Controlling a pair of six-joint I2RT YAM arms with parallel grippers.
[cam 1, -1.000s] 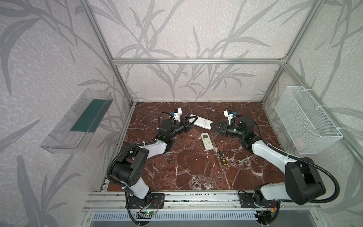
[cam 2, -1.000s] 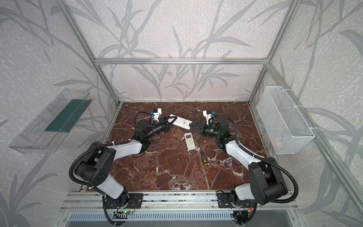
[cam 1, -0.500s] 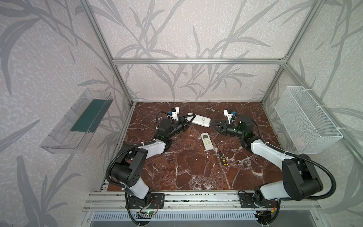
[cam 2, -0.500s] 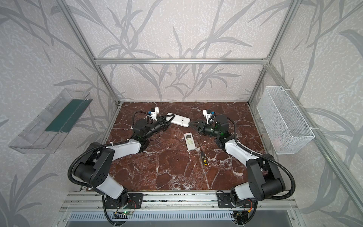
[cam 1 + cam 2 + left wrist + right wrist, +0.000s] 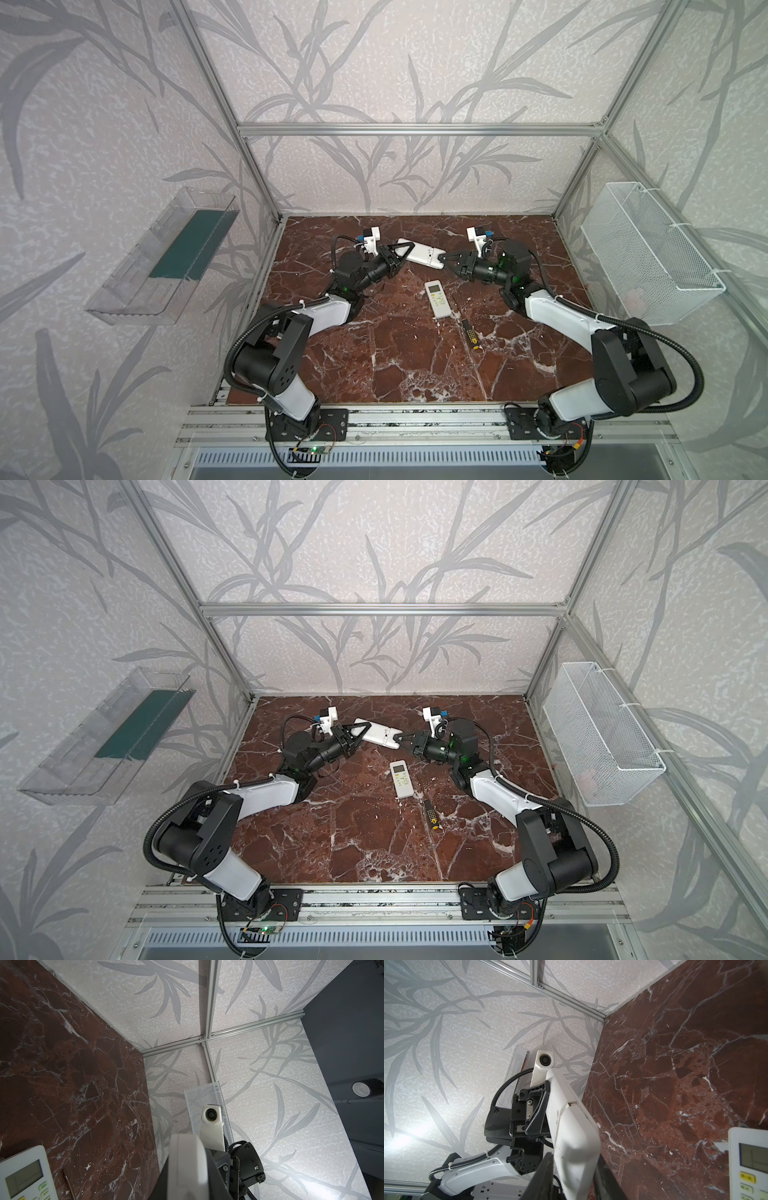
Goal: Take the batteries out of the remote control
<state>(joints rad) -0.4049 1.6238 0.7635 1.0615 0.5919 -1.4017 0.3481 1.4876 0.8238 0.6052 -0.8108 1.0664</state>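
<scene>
A white remote control (image 5: 420,253) (image 5: 378,734) hangs above the far part of the marble table, held at its left end. My left gripper (image 5: 406,251) (image 5: 362,729) is shut on its left end. My right gripper (image 5: 444,258) (image 5: 398,738) is closing on its right end. The left wrist view shows the remote control (image 5: 187,1167) edge-on between dark fingers (image 5: 216,1176). In the right wrist view the remote control (image 5: 575,1136) has a finger (image 5: 544,1176) on each side. The batteries are hidden.
A second white remote (image 5: 439,299) (image 5: 25,1176) (image 5: 749,1163) lies face up mid-table. A black-and-yellow screwdriver (image 5: 469,332) lies just in front of it. A white wire basket (image 5: 648,257) hangs on the right wall, a clear tray (image 5: 166,257) on the left.
The held remote has shifted slightly back and left with my left gripper. My right gripper has come in from just right of it and is closing on its near end.
</scene>
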